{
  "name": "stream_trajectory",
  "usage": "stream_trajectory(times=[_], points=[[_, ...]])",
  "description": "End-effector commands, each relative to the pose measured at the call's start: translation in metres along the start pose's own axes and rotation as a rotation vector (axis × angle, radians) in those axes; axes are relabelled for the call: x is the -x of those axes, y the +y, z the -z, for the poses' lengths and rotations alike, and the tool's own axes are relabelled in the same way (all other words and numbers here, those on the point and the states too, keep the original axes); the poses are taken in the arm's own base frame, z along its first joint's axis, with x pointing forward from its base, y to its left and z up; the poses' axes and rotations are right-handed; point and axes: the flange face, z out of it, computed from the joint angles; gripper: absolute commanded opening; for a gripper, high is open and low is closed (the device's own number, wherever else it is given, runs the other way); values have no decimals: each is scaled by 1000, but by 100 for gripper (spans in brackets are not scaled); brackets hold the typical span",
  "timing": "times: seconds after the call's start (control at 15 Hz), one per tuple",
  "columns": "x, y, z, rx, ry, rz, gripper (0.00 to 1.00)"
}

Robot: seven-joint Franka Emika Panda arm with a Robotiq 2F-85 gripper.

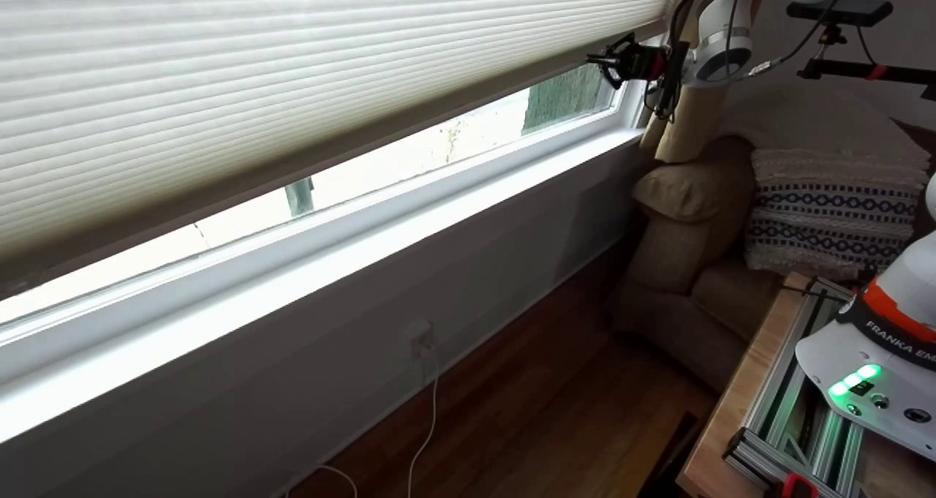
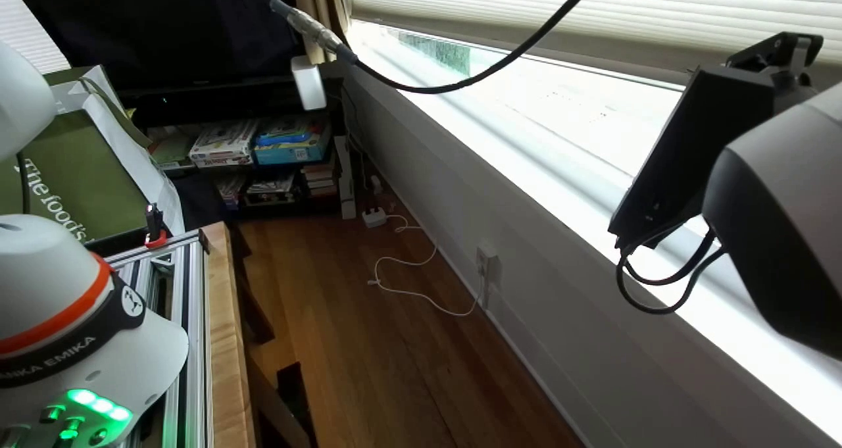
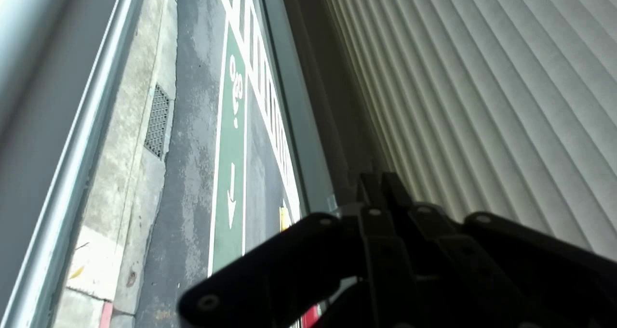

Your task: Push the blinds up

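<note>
In an exterior view: cellular shade [image 1: 329, 66] hangs above sill [image 1: 365, 251], long axis horizontal, pleats lengthwise, bottom rail [image 1: 365, 142] facing down, window glass [image 1: 475, 132] between; gripper [image 1: 592, 59] at rail's far end. In an exterior view: TV stand [image 2: 270, 211] holds board game boxes [image 2: 223, 144], books [image 2: 319, 178]; green printed bag [image 2: 85, 158], contents hidden. Wrist view: fingers [image 3: 372, 193] pressed together, tips overlapping rail; can't tell contact.

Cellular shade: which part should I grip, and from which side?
Probably the bottom rail: it makes a slim, straight edge along the foot of the pleated cellular shade. Come from the room side and from below, since a gap separates it from the window sill. The hand looks shut, so it would likely need opening first.
</note>
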Motion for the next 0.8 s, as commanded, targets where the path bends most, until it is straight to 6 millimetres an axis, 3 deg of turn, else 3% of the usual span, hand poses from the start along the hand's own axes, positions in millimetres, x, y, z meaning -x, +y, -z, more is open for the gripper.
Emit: stream_trajectory(times=[0.0,0.53,0.73], points=[[19,-58,-6,-147,-16,-26,1],[32,-112,-3,-164,-18,-1,1],[34,-121,-2,-165,-13,5,1]])
